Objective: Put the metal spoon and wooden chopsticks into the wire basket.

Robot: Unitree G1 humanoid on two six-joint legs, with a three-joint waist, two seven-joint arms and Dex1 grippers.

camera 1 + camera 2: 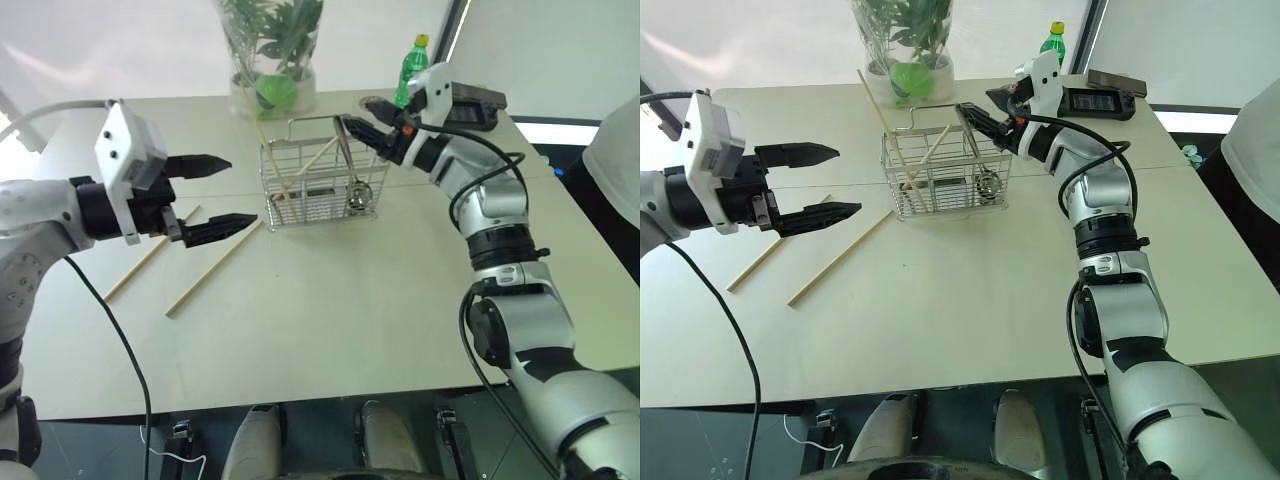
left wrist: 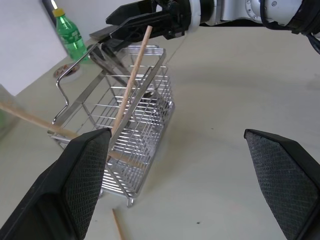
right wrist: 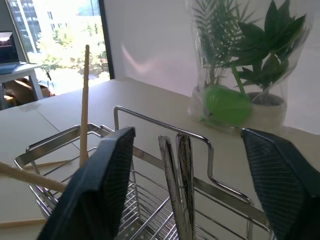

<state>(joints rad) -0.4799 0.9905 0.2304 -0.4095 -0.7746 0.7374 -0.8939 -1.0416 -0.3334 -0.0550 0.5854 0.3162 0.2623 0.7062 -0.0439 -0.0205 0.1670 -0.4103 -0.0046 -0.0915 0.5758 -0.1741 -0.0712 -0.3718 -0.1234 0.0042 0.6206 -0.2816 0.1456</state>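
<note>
The wire basket (image 1: pixel 310 195) stands mid-table. The metal spoon (image 1: pixel 358 192) rests inside its right end, bowl down, with its handle (image 3: pixel 182 175) upright. Two wooden chopsticks (image 1: pixel 275 160) lean inside the basket and stick out over the rim. Two more chopsticks (image 1: pixel 212 268) lie flat on the table to the basket's left. My right gripper (image 1: pixel 352 115) hovers open just above the basket's right end. The spoon's handle rises between its fingers, and neither finger touches it. Left of the basket my left gripper (image 1: pixel 240 192) is open and empty, pointing at the basket.
Potted green plants (image 1: pixel 272 70) in clear plastic stand behind the basket, a green bottle (image 1: pixel 411 68) to the back right. A dark flat device (image 1: pixel 1110 100) lies at the far right of the table. A person's white sleeve (image 1: pixel 615 170) shows at the right edge.
</note>
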